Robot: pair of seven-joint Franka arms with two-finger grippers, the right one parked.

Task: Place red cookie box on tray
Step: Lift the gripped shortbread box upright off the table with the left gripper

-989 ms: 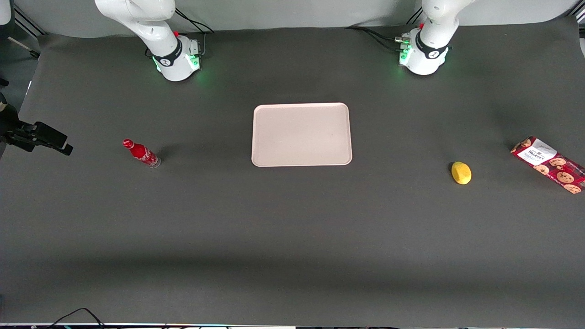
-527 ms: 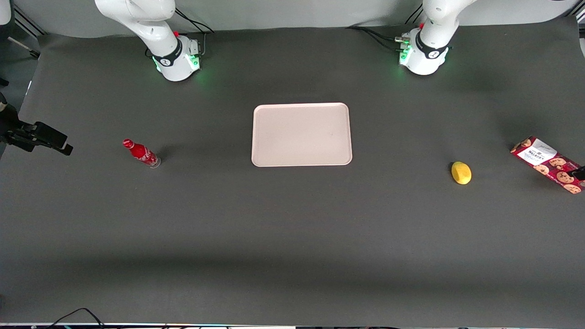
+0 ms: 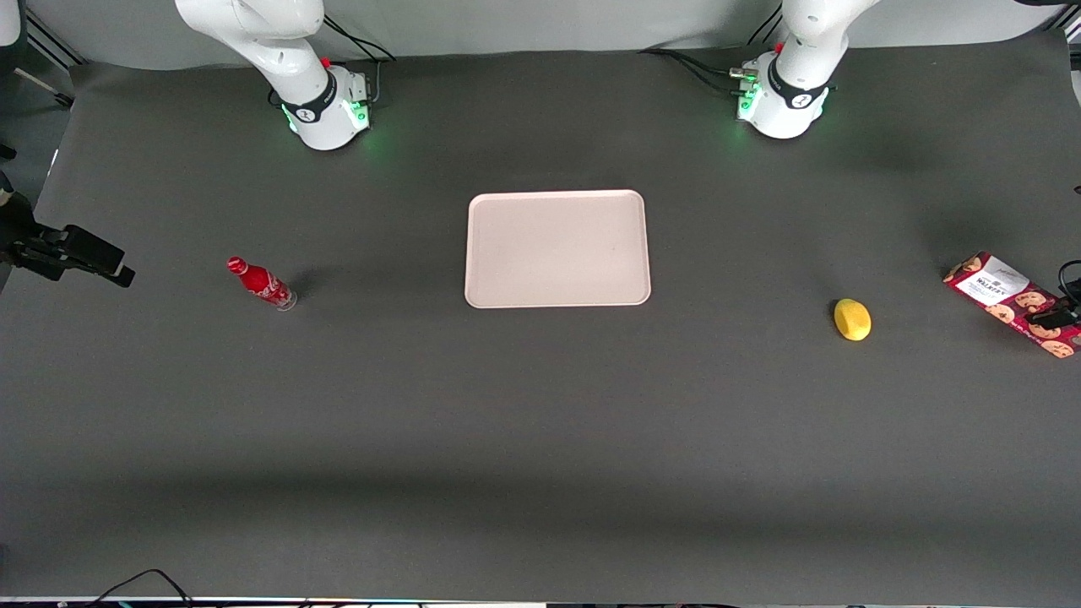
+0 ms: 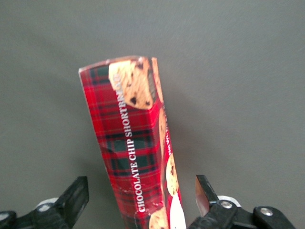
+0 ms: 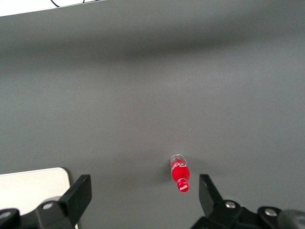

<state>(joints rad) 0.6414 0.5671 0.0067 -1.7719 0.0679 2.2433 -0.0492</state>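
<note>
The gripper (image 4: 140,202) hangs over the red cookie box (image 4: 136,143) with its two black fingers (image 4: 76,198) spread wide, one on each long side of the box and neither touching it, so it is open and holds nothing. The box lies flat on the dark grey table (image 3: 540,439), at the working arm's end, well apart from the tray (image 3: 558,248), with a yellow lemon (image 3: 852,319) between box and tray and nearer the box. In the front view only a dark bit of the gripper (image 3: 1066,314) shows, at the edge of the picture, over the box's end nearer the camera; the box (image 3: 1009,302) lies slantwise there, its white label end pointing toward the tray. The left wrist view gives what the front view cannot: the spread fingers and the box's surface up close, red tartan with dark checks, white lettering reading CHOCOLATE CHIP SHORTBREAD along its length, and brown chocolate-chip cookies pictured at its end and along one edge. The front view alone shows the whole table: the pale pinkish tray with rounded corners and a low rim near the middle, bare, and a small red soda bottle (image 3: 261,284) lying on its side past the tray toward the parked arm's end; the right wrist view shows that bottle (image 5: 180,175) and a corner of the tray (image 5: 33,188)
</note>
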